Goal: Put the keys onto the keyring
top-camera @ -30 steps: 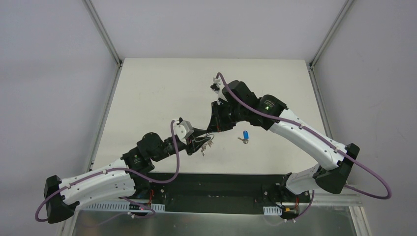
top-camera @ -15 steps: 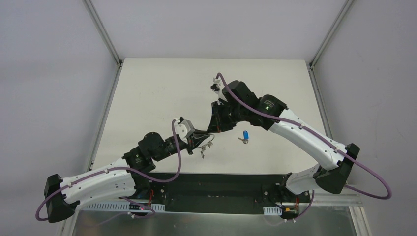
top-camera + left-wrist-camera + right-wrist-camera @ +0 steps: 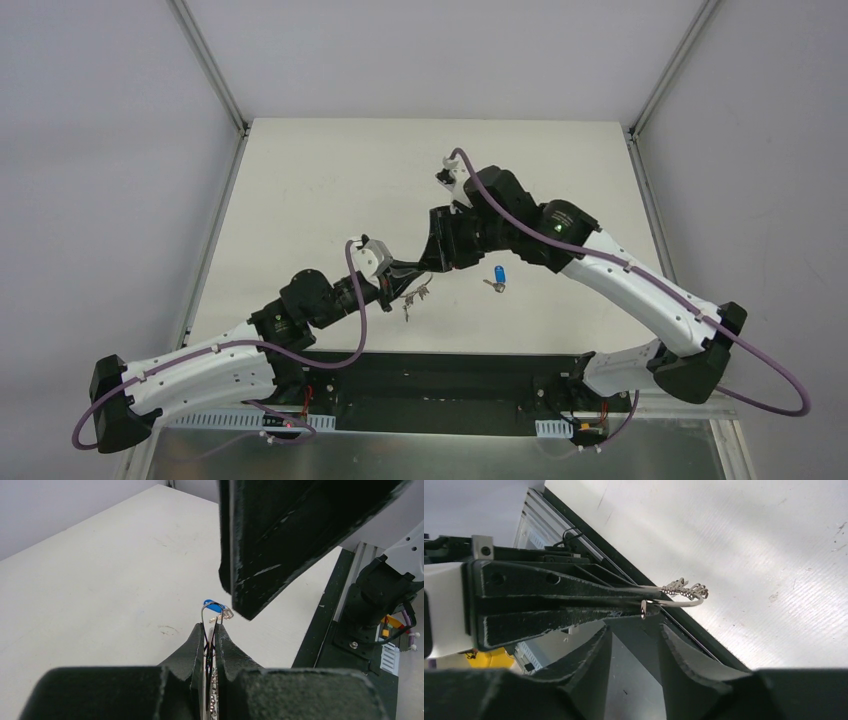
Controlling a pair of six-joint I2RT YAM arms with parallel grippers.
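White table (image 3: 300, 180) between grey walls, my left gripper (image 3: 210, 631) clamped shut on the keyring (image 3: 679, 604), silver keys (image 3: 681, 586) bunched on its free arc, my right gripper (image 3: 635, 629) just beside, jaws apart and holding nothing, blue key (image 3: 498, 273) flat on the table nearby.

Off-white table (image 3: 320, 190), matte surface. Blue-headed key (image 3: 495, 278) lying flat on it, front half, slightly right of centre.

Pale table (image 3: 320, 190) enclosed by plain grey walls (image 3: 110, 150) and slanting metal struts (image 3: 209, 65).
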